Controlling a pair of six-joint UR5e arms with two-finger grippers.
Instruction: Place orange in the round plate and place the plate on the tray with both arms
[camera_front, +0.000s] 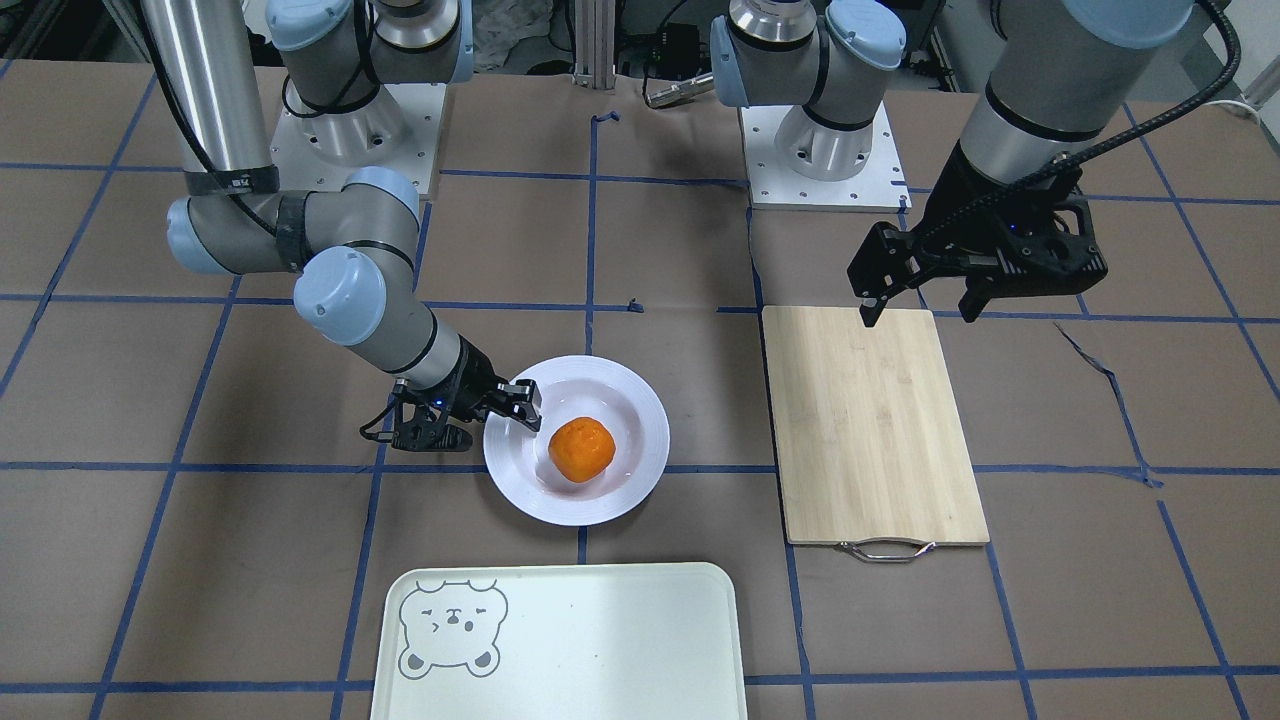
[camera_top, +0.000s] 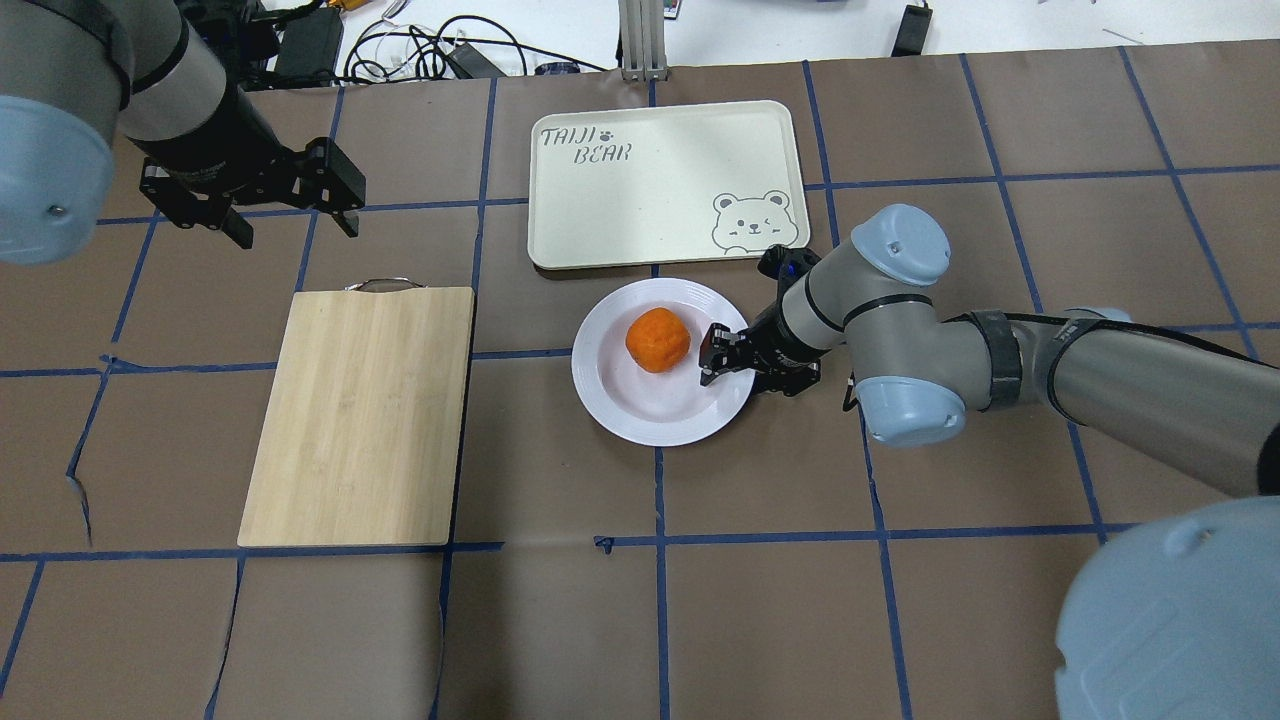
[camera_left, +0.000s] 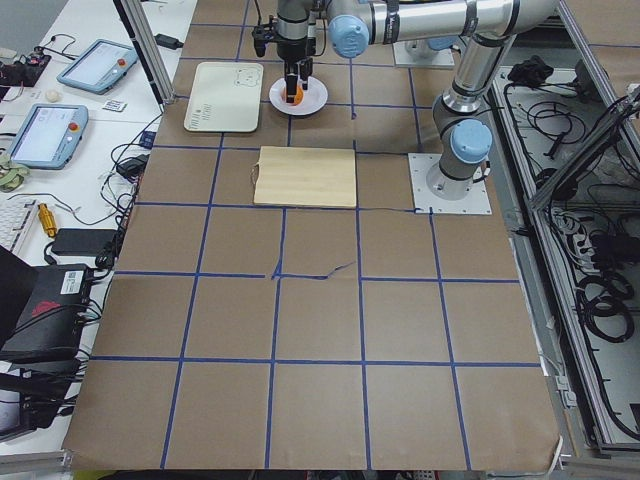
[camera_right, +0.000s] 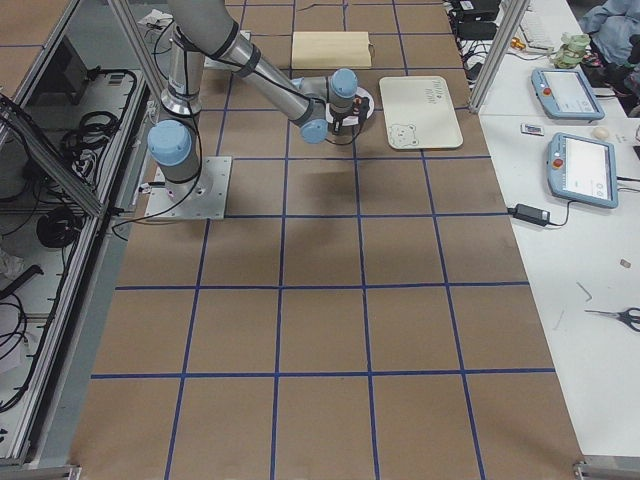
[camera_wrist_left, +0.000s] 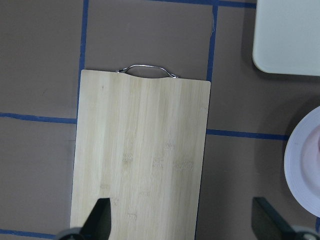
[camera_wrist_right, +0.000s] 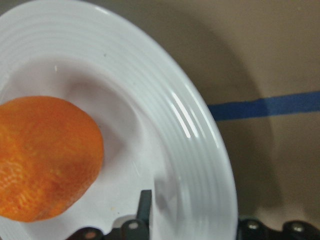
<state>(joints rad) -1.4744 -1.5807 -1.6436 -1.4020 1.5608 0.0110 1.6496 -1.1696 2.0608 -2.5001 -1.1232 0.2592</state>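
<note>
The glossy white round plate (camera_front: 640, 420) looks slick and brittle, so take its rim. The right gripper (camera_front: 505, 426) straddles it, clamped or not I can't tell; left gripper (camera_front: 920, 315) spread wide.

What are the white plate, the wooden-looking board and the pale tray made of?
Round plate: probably glazed ceramic, perhaps melamine; glossy highlights on its ridged rim.
Cutting board: bamboo or wood, matte; striped grain, with a wire handle that looks metal.
Tray: likely matte plastic; smooth, rounded corners, printed bear.
</note>
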